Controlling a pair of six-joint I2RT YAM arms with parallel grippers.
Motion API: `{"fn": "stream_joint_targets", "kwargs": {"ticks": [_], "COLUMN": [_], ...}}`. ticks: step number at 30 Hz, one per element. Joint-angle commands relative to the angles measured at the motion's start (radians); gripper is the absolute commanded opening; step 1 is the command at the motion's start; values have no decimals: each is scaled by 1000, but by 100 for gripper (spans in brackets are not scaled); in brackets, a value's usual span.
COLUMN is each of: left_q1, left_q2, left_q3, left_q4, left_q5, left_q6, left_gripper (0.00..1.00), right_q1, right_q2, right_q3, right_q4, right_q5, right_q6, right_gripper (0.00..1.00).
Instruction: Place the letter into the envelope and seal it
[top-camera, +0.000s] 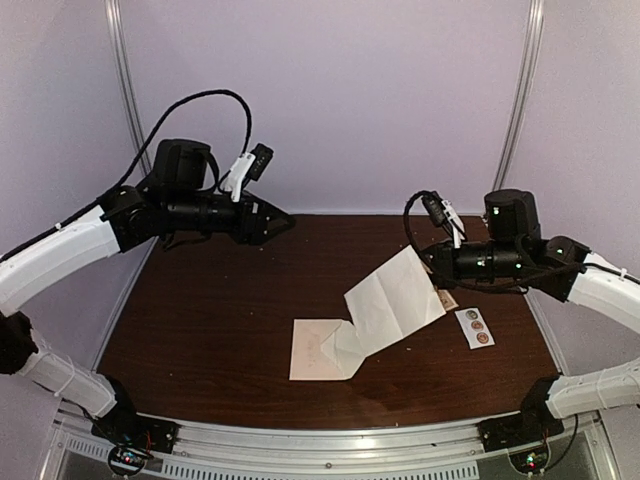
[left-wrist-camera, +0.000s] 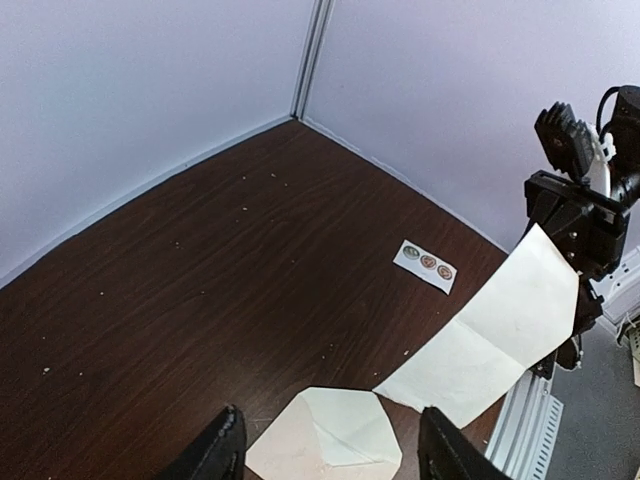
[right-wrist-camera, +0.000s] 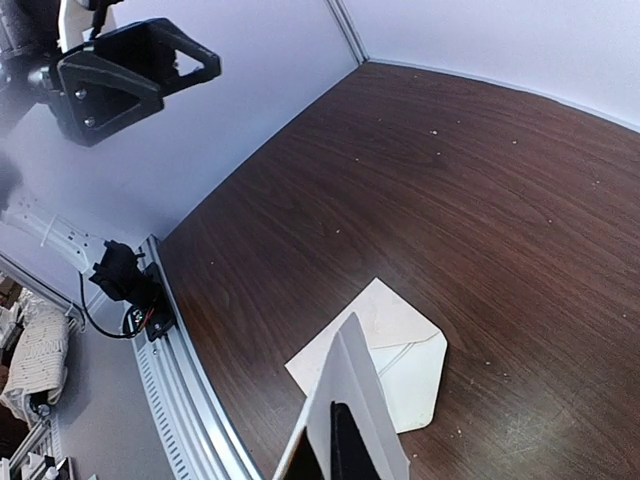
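on the dark table (top-camera: 200, 310) the envelope (top-camera: 312, 352) lies flat with its triangular flap showing, so place everything else from it. the letter (top-camera: 395, 298) rises at a slant from the envelope's right end. its lower edge is on or just at the envelope, though you cannot tell which. its upper corner sits in the right gripper (top-camera: 434, 262), whose fingers are clamped on the paper, above and to the right of the envelope. the left gripper (top-camera: 284, 222) hangs well above and behind the envelope, fingers apart, holding nothing. a white sticker strip (top-camera: 474, 327) lies to the envelope's right, beyond the letter. treat the sheet as light, thin and floppy: it likely bends at its creases and buckles if pushed endwise, so take it by an edge close to a fold. the envelope looks as light and liable to slide, so you will probably want to pin it at a corner away from the flap.
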Motion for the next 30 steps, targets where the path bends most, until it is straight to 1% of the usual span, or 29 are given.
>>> {"fn": "stream_joint_targets", "kwargs": {"ticks": [1,5,7,10,13,17,20,22,26,27,28,30], "left_q1": [-7,-58,-83,-95,-101,-127,-136,-137,-142,-146,-147,-149], "left_q2": [120,194,206,219,235,257,274,291,316,317,319,326], "left_q3": [85,116,102,76,59,50,49,53,66,66,66,71], "left_q4": [70,94,124,164,164,138,124,116,103,102,101,87], "left_q5": [123,257,362,513,587,598,553,531,553,559,564,578], "left_q6": [64,155,187,199,201,224,232,232,235,239,243,251], "left_gripper": [60,63,64,66,67,67,68,70,70,68,65,51], "right_q1": [34,60,65,67,68,67,69,72,73,73,74,74], "right_q2": [58,113,131,148,160,179,194,199,200,198,197,191], "right_q3": [72,96,104,117,124,133,146,148,141,140,138,136], "right_q4": [58,82,100,105,117,129,126,123,120,121,122,125], "right_q5": [-115,-174,-201,-224,-267,-316,-340,-345,-343,-340,-337,-326], "right_q6": [-4,-8,-7,-10,-12,-9,-11,-11,-11,-11,-11,-12], "right_gripper": [0,0,0,0,0,0,0,0,0,0,0,0]}}
